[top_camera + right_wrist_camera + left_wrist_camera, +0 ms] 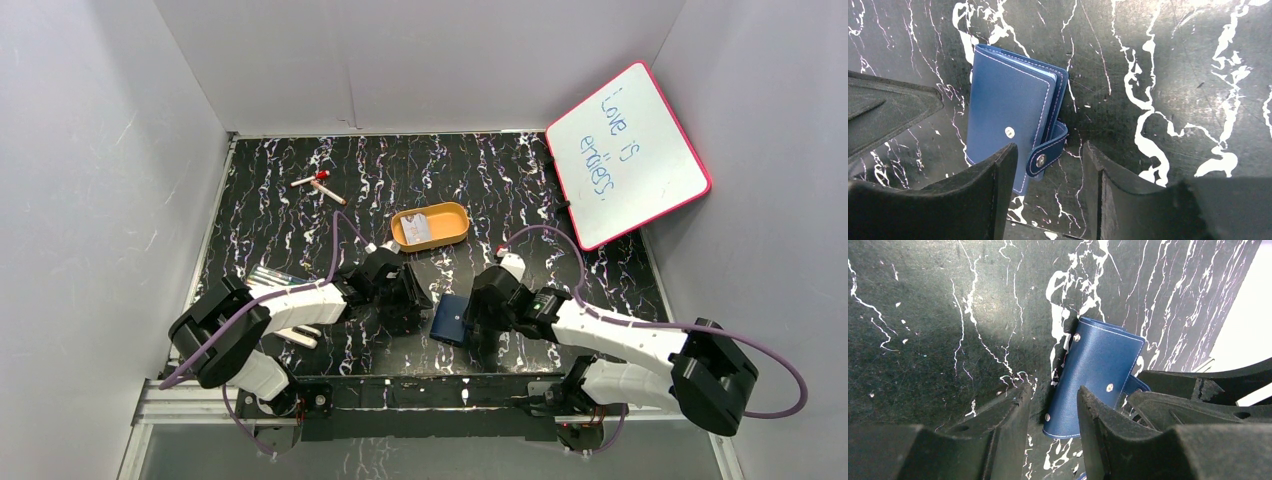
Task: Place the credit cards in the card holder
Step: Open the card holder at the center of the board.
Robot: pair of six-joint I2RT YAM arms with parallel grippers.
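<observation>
The card holder [1008, 107] lies folded on the bench [1158, 65], its snap tab [1050, 145] between my right hand's [1049, 149] wide-spread fingers. I read my left hand [1052, 394] part open, the holder at its fingertips.

The whiteboard [628, 155] reads "Love is endless." (in blue handwriting, across two lines).

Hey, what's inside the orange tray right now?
A pale card lies in the tray, toward its left end. Anything beneath it is covered, so I can't tell whether it's one card or a stack.
</observation>
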